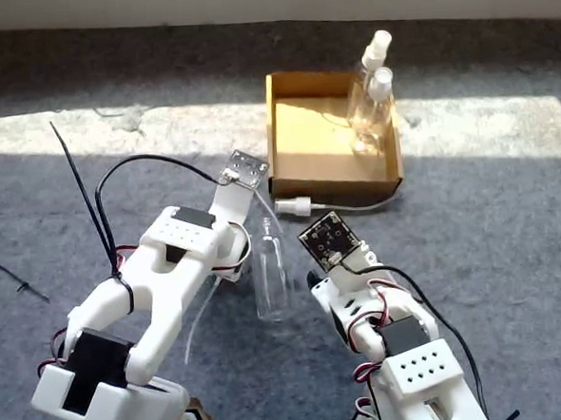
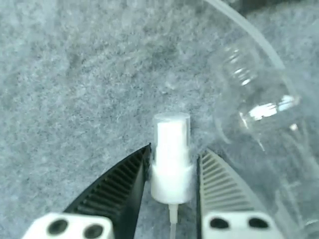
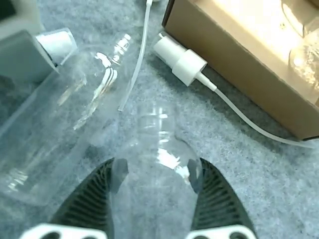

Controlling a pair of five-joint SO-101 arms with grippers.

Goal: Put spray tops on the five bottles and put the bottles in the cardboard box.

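Note:
In the left wrist view my left gripper is shut on a white spray top, one finger on each side of its collar. A clear open-necked bottle lies just beside it. My right gripper is shut on a second clear bottle, its open neck pointing away from the wrist. The first bottle lies alongside it on the carpet and appears between the two arms. A loose spray top with a long tube lies against the cardboard box.
Two bottles with spray tops stand in the box's far right corner. A thin loose tube crosses the carpet near the bottle necks. Grey carpet covers the floor, with black cables at the left.

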